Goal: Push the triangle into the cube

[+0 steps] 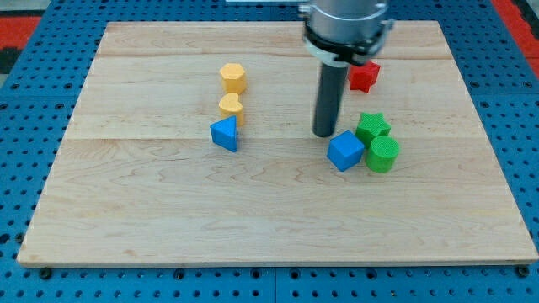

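Note:
A blue triangle block [225,134] lies left of the board's middle. A blue cube [345,151] lies to its right, touching a green star block [372,128] and a green cylinder [383,155]. My tip [324,134] stands on the board just up and left of the blue cube, close to it, and well to the right of the blue triangle.
A yellow hexagon block [233,77] and a yellow rounded block [231,107] sit just above the blue triangle. A red star-like block [364,76] lies near the view's top, right of the rod. The wooden board [168,219] rests on a blue pegboard.

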`<control>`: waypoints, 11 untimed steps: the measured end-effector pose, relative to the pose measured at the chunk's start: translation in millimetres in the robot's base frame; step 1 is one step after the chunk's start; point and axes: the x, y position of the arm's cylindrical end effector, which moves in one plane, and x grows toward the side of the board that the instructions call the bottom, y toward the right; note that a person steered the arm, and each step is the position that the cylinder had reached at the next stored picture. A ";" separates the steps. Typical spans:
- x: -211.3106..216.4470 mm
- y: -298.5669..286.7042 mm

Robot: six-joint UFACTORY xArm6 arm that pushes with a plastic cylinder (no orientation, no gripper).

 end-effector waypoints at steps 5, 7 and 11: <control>85.5 -84.4; 62.6 -203.9; 10.4 -150.6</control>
